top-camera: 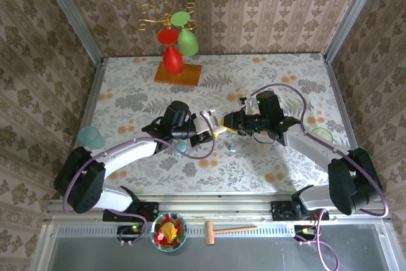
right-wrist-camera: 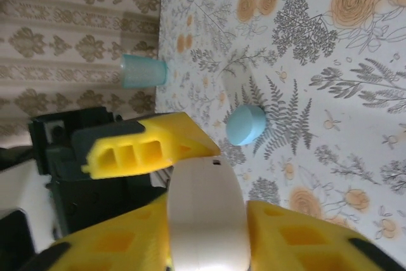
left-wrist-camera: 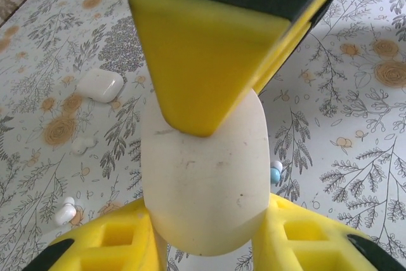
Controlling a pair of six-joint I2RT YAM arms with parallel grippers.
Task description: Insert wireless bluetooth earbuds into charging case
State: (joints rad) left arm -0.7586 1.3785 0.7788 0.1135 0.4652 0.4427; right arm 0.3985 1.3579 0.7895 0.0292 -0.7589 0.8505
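**Two arms pinch one white case over the middle of the table**

The left arm (top-camera: pixel 136 152) and the right arm (top-camera: pixel 311 147) both reach in from the near edge of the table (top-camera: pixel 127 87). They bend toward each other, and their tips meet near the middle.

The left gripper (left-wrist-camera: pixel 206 220) has its yellow fingers pressed on the two sides of a round white case (left-wrist-camera: pixel 206 176). The right gripper (right-wrist-camera: pixel 207 207) pinches the same case from the other way. The case hangs between them, up off the table. I cannot tell where its lid is.

A light blue case (right-wrist-camera: pixel 246 124) lies on the table near the left arm. A second white case (left-wrist-camera: pixel 99 85) lies flat, well apart from the held one.

The earbuds are not in the case. They lie loose on the table near the middle, below the grippers. A white earbud (left-wrist-camera: pixel 65 211) sits just beside the left gripper's finger. A pale blue earbud (left-wrist-camera: pixel 275 173) peeks out by the edge of the held case, and the case and a yellow finger hide part of it. One more small white bit (left-wrist-camera: pixel 82 145) lies near the second white case, too blurry to make out. From above, the held case is hard to see between the tips.
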